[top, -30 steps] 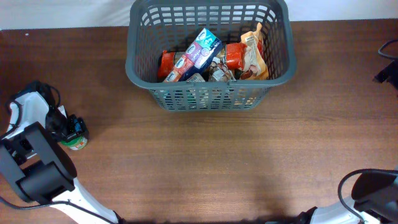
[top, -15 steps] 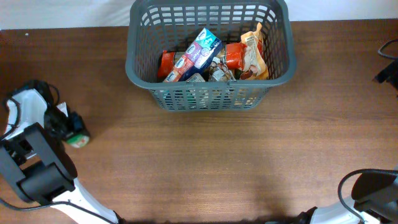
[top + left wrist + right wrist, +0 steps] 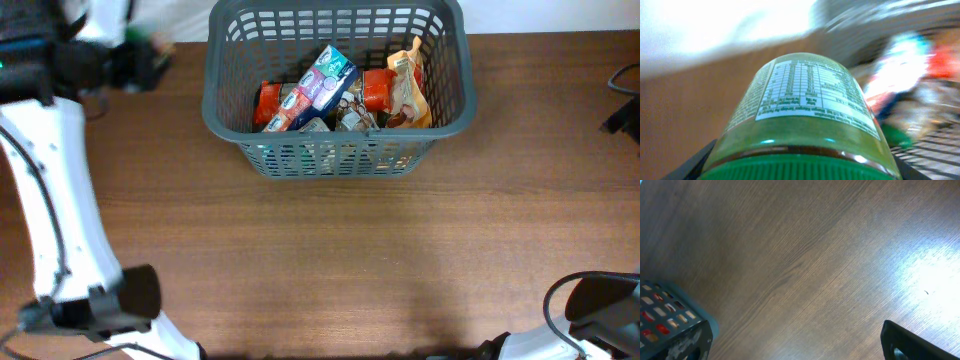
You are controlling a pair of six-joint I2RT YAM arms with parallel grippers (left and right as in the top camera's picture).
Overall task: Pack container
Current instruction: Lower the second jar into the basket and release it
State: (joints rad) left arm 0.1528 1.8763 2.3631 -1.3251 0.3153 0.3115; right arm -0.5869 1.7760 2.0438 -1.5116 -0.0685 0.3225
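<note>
The dark grey slotted basket (image 3: 335,150) stands at the table's far middle and holds several packets and cartons. My left gripper (image 3: 148,55) is raised at the far left, just left of the basket's rim, blurred by motion. It is shut on a glass jar with a green lid and green label (image 3: 807,115), which fills the left wrist view. The basket's contents show blurred behind the jar. My right gripper (image 3: 800,345) is open and empty over bare wood, with a corner of the basket (image 3: 675,325) at its left.
The brown wooden table (image 3: 330,260) spreads in front of the basket. A black object (image 3: 622,100) sits at the right edge. The right arm's base (image 3: 595,315) is at the bottom right.
My left arm has lifted the jar off the table at the near left and swung it up to the far left beside the basket. The right arm has not moved.
</note>
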